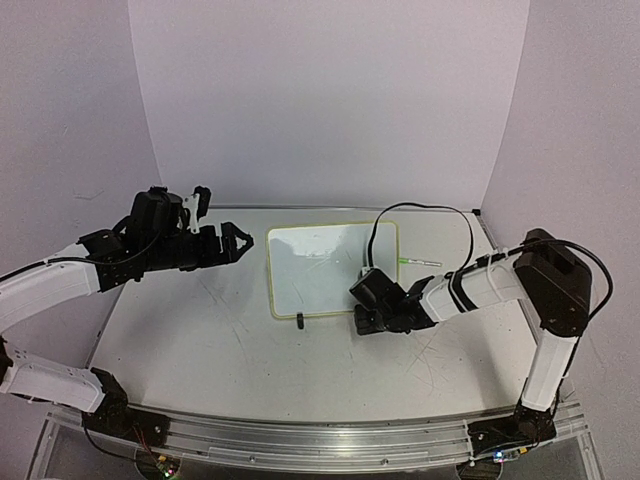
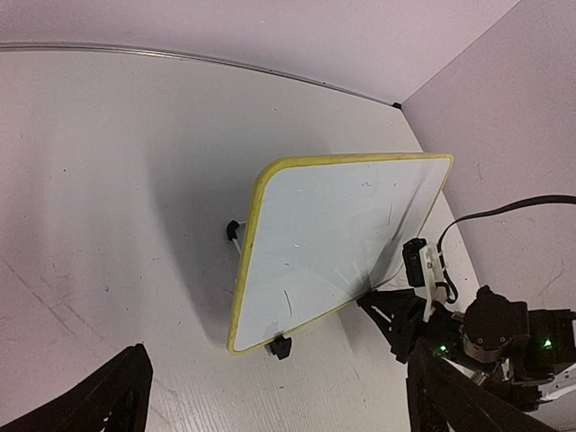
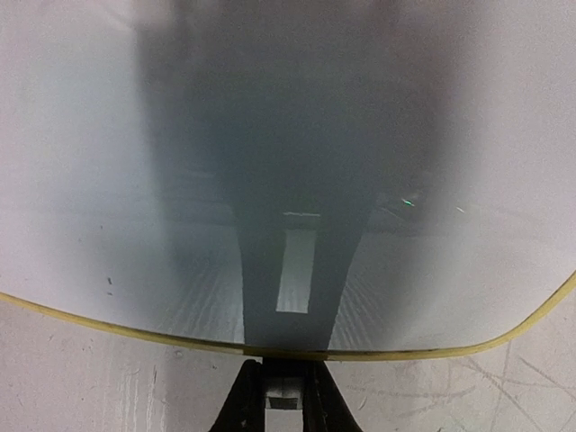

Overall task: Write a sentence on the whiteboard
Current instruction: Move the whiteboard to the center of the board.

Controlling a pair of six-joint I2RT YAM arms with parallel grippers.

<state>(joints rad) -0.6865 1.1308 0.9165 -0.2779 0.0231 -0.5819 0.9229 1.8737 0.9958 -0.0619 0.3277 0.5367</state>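
White rectangular board with a pale yellow rim [image 1: 320, 265] sits nearly bare; right hand [image 1: 362, 318] is closed at its near edge, left hand [image 1: 240, 243] spread open. Steady it without tipping.

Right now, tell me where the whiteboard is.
In the top view the whiteboard sits near the middle of the table, with the right gripper at its near right corner and the left gripper off its left edge.
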